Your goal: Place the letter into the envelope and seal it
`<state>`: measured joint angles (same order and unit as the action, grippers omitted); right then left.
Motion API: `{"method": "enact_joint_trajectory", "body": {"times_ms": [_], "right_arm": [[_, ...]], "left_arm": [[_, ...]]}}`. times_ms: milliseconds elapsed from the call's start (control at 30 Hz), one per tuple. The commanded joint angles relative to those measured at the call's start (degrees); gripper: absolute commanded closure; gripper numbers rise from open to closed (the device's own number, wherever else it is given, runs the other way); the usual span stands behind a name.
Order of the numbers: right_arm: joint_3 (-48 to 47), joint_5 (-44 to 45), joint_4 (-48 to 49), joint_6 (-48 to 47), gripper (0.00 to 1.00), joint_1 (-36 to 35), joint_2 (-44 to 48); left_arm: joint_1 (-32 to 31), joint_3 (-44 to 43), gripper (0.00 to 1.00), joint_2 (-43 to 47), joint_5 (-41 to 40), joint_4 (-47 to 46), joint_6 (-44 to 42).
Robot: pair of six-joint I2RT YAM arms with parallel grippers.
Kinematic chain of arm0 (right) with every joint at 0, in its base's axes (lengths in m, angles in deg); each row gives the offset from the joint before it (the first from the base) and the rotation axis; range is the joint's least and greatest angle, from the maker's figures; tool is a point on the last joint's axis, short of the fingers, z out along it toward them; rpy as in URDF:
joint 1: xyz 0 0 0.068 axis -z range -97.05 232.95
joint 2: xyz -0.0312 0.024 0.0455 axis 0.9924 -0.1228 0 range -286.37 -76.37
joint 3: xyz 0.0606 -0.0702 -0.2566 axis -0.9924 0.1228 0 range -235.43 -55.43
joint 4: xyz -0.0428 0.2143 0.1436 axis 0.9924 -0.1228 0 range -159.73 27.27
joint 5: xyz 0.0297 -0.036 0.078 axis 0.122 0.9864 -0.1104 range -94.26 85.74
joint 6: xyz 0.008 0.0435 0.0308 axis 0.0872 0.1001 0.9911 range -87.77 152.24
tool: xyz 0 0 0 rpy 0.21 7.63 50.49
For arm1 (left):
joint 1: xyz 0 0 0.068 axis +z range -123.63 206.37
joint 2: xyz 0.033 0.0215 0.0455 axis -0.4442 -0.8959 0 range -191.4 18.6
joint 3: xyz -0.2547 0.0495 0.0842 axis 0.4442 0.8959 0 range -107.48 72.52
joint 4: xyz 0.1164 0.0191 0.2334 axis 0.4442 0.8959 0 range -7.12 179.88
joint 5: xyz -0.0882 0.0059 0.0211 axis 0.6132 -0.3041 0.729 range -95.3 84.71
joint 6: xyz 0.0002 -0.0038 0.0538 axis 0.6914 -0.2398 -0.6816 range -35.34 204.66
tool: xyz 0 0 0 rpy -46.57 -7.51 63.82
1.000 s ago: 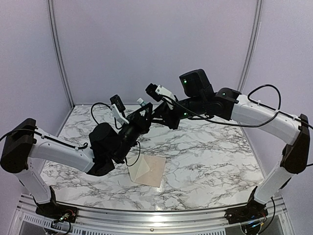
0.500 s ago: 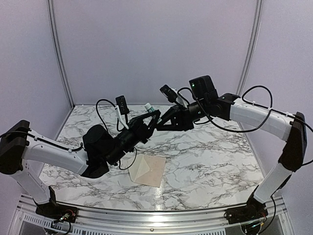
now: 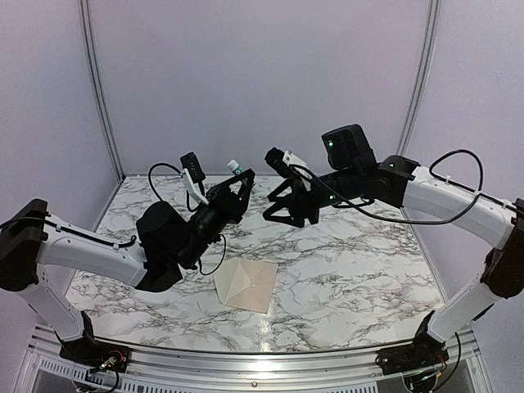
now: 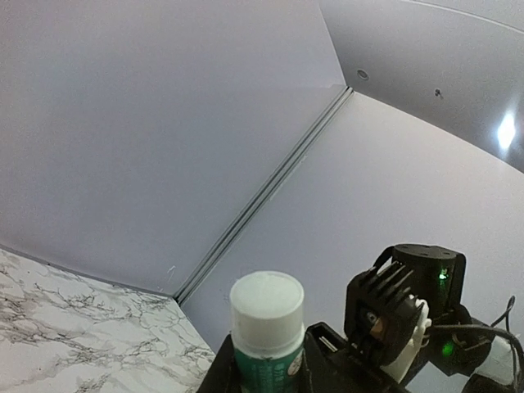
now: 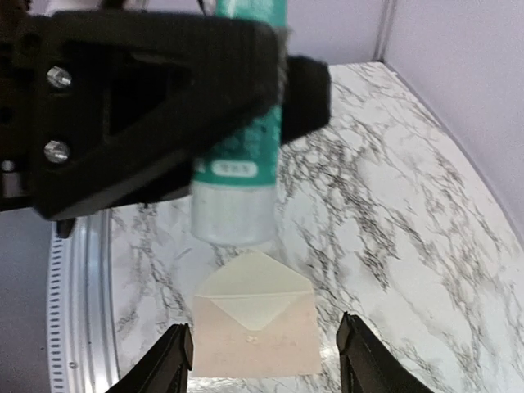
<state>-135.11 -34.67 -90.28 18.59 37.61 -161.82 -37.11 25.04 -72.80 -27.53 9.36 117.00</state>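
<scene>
Right gripper (image 3: 285, 217) withdrew open; left gripper (image 3: 241, 178) holds tube (image 4: 266, 321).

You won't find any readable text here; the white print on the green tube (image 5: 237, 196) is too blurred.

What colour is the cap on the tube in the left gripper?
White cap, teal-green tube; left wrist view shows it best.

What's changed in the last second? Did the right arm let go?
Yes. The right end effector opened, let go of the glue stick and drew back to the right. The left end effector kept its grip on it. The envelope stayed on the table, flap open.
</scene>
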Motion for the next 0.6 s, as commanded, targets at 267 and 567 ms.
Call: {"method": "enact_joint_trajectory", "body": {"times_ms": [267,567], "right_arm": [[-11.13,19.81,-2.63,-3.20,0.46,-5.12,-4.45],[-11.76,15.65,-3.23,-4.39,0.52,-6.01,-5.03]], "left_arm": [[0.11,-3.89,1.00,-3.33,-4.77,-2.60,1.41],[0.11,-3.28,1.00,-2.95,-4.66,-2.69,1.31]]}}
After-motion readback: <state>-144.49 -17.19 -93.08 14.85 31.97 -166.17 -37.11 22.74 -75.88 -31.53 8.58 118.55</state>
